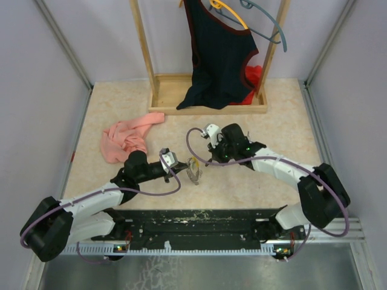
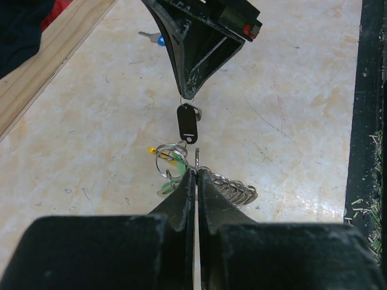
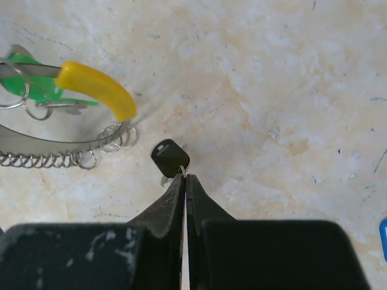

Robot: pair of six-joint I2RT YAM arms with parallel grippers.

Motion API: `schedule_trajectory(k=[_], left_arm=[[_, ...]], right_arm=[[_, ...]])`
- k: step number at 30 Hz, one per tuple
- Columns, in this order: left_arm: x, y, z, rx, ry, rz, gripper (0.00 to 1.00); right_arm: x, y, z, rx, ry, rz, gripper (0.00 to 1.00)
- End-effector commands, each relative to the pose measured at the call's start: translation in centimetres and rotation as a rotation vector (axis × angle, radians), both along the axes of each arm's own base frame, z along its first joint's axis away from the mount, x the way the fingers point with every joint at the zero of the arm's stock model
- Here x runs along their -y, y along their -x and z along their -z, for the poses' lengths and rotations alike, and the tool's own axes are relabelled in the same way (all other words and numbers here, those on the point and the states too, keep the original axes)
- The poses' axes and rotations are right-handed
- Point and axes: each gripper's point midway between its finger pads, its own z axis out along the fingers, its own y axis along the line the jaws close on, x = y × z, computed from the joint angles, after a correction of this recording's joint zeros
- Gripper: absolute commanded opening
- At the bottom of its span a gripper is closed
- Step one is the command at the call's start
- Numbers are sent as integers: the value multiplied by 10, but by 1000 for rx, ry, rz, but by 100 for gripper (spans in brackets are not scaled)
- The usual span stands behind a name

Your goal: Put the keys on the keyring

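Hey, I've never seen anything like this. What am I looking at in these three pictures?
These are two robot arms, left and right, bolted at a table's near edge, each ending in a two-finger gripper. The wide picture looks down from above and behind them. The other two come from a camera on each wrist, so the black wedges at the bottom are that arm's own fingers. The left gripper is shut, seemingly pinching the keyring, a wire loop with a yellow piece and a green key beside it. The right gripper is shut on the black key, gripping its small ring. A blue key lies on the table. Farther back are a pink cloth and a wooden rack holding a dark garment.
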Motion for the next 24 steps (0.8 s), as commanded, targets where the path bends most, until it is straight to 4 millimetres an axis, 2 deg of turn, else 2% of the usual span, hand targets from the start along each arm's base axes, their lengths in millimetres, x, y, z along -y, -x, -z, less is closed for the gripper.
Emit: schedule_trajectory(k=[1, 7, 15, 24], left_arm=[[4, -1, -13, 52, 32, 30, 1], [7, 1, -15, 62, 40, 49, 1], [8, -1, -15, 67, 37, 53, 1], [13, -2, -19, 85, 44, 76, 1]], right_arm=[[-27, -13, -52, 224, -244, -61, 0], [-35, -9, -88, 383, -442, -70, 0], [-41, 13, -125, 523, -664, -143, 0], [-40, 49, -136, 669, -764, -310, 0]])
